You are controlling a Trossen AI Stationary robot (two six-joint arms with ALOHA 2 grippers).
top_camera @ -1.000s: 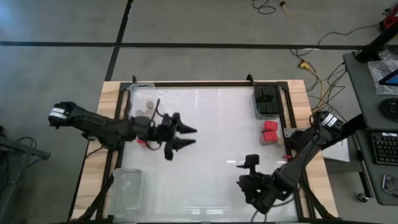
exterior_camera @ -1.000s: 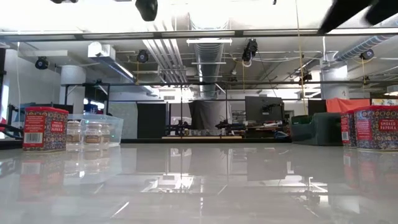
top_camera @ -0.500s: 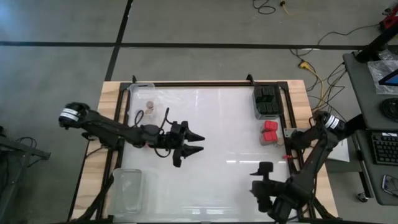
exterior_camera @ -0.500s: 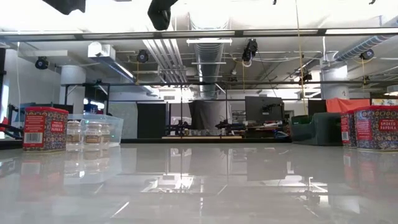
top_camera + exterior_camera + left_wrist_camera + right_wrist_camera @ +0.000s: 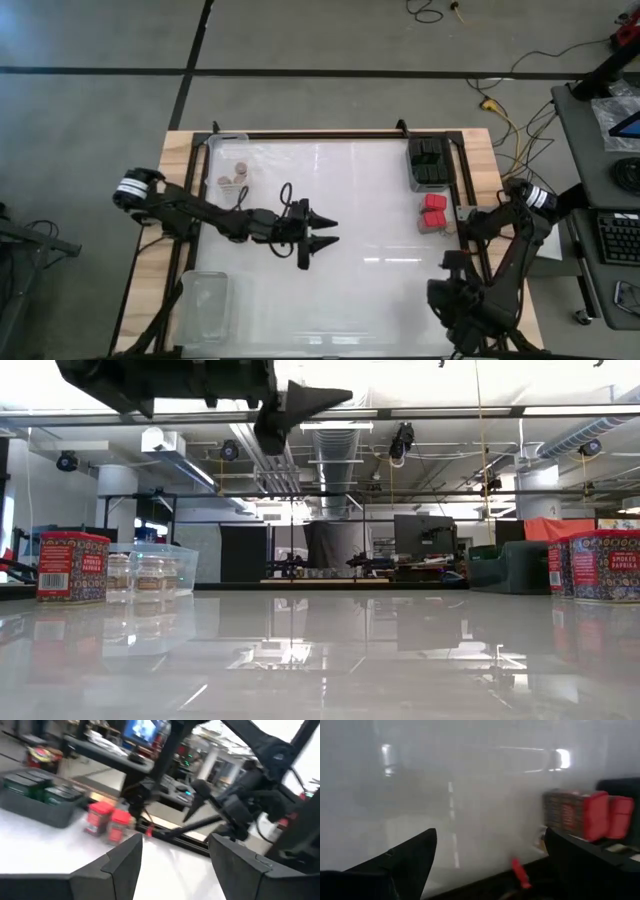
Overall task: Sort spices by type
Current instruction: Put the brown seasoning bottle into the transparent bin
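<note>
Reaching out across the glossy white table [image 5: 370, 200], my left gripper [image 5: 322, 232] has travelled from beside the clear plastic tray of round tan-topped jars [image 5: 232, 178] toward the middle, its two dark fingers spread and holding nothing. That uncovers the jars, now three by my count, though they are small from above. My right gripper [image 5: 452, 300] has pulled back to the near right corner, fingers wide apart and empty.

To me this means the left arm is heading for the two red square-topped spice tins [image 5: 433, 211] standing together near the right edge. A third red tin [image 5: 72, 566] stands beside the jars in the level view. The black boxy containers [image 5: 431, 158] sit packed in a dark bin at the far right corner.

An empty clear plastic tray [image 5: 205, 305] waits at the near left corner. Bare table lies between the left gripper and the red pair; the folded right arm is the nearest obstacle.
</note>
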